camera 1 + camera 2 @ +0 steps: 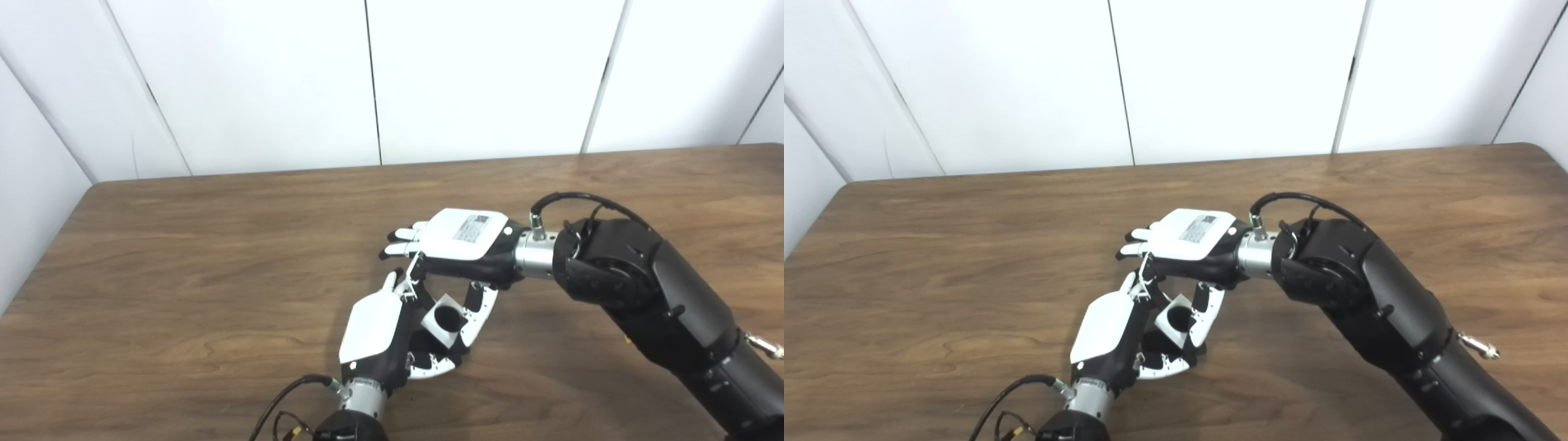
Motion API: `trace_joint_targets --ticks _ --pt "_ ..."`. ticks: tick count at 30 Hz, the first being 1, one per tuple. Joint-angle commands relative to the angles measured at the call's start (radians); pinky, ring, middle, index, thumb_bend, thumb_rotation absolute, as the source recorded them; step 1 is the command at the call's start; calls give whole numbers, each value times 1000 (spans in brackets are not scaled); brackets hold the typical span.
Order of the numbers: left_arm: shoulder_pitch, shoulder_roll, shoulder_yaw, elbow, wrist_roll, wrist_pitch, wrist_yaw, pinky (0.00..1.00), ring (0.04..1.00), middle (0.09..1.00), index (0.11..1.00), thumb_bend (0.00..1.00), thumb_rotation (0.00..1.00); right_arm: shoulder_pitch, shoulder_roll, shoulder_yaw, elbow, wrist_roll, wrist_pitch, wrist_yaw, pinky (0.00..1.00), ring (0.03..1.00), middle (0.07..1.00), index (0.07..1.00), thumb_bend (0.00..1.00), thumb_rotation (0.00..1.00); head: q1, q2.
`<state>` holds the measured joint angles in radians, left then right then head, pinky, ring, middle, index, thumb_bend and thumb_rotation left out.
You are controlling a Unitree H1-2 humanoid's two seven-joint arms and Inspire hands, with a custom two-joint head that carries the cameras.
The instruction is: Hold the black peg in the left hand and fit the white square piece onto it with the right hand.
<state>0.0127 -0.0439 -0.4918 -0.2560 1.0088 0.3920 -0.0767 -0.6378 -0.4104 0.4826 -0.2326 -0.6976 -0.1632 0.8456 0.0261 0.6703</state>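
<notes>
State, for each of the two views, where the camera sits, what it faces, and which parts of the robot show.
Left eye view: on the head, looking down at the wooden table; both arms show, left hand, right hand.
Right eye view: beside it, same aim, scene shifted leftward.
Shared: both hands around the white square piece.

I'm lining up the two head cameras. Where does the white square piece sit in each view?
Left eye view: white square piece is low, just right of centre, between the two hands.
Right eye view: it is low at centre.
Shared landmark: the labelled white back of the right hand, just above it.
</notes>
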Motion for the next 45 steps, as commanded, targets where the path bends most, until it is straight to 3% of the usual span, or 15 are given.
trace_joint_targets --ticks 1,3,7,45 --pt "-8 -4 -5 10 25 14 -17 917 1000 912 572 701 142 -25 -20 -17 -12 1 15 1 964 1000 957 651 955 388 1 0" --pt "-7 -5 -3 9 22 15 -18 920 1000 911 623 802 181 -24 -22 -18 -15 0 16 4 963 1000 957 650 953 388 3 1" --pt "-4 -12 0 9 22 23 -16 924 1000 910 659 844 193 -22 -26 -19 -16 0 14 5 956 1000 955 649 945 389 4 2" --pt "14 -6 35 -24 -16 24 -20 957 1000 930 823 840 170 -30 -27 -37 5 9 25 -9 956 1000 963 648 928 382 9 4"
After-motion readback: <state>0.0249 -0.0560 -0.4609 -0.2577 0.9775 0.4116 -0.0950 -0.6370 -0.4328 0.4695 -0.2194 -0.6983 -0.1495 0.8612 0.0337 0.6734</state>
